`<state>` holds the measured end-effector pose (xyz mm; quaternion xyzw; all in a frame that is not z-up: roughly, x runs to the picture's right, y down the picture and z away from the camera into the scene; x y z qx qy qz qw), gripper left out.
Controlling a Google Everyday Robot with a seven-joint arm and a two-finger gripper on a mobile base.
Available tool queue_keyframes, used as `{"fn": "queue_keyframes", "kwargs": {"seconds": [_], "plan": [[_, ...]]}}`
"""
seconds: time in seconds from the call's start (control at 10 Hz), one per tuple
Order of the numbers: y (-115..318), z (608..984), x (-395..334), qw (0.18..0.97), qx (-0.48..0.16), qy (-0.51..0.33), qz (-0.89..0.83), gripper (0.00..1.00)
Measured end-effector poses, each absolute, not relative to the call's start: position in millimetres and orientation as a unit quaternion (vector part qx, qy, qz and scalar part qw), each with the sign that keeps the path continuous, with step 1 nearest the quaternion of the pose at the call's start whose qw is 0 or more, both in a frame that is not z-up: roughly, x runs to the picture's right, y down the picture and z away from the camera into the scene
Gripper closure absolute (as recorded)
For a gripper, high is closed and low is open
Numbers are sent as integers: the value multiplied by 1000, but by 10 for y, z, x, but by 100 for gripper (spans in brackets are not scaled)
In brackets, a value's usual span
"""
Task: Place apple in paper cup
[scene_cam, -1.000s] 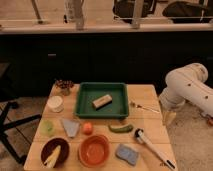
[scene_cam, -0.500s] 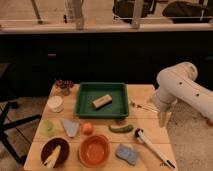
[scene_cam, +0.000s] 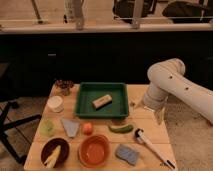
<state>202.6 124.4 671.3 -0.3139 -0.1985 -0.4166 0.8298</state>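
Left side of the frame: the paper cup (scene_cam: 55,103) stands upright on the wooden table (scene_cam: 102,132), mouth up, near the left edge, with nothing that we can make out inside it

Just above it and a little right, a small dark patterned container (scene_cam: 64,86); below the cup, a pale green round object (scene_cam: 48,127)

Centre, lower half: the apple (scene_cam: 87,128) lies on bare table just below the front rim of the green tray (scene_cam: 115,95) and just above the orange bowl (scene_cam: 94,150). Cup and apple are apart, the cup up and to the left of the fruit

Right side: the arm bends down over the right edge of the table, and the gripper (scene_cam: 159,116) hangs beside the tray's right end, well apart from the apple. We read its jaws as spread wide with nothing between them

Step in hand, as we judge it: the approach, with the apple not yet grasped

Next move, as we judge it: carry the gripper leftward across the frame, past the green vegetable (scene_cam: 120,128), come down over the apple and close on it. The bowl rim and tray edge crowd the fruit, so we would go in from above
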Motion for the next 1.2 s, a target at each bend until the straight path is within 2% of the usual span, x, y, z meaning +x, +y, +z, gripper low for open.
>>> {"fn": "queue_keyframes", "kwargs": {"seconds": [0.5, 1.2], "plan": [[1283, 6707, 1975, 809, -300, -220, -454, 20], [1582, 6944, 715, 693, -262, -247, -625, 20]]}}
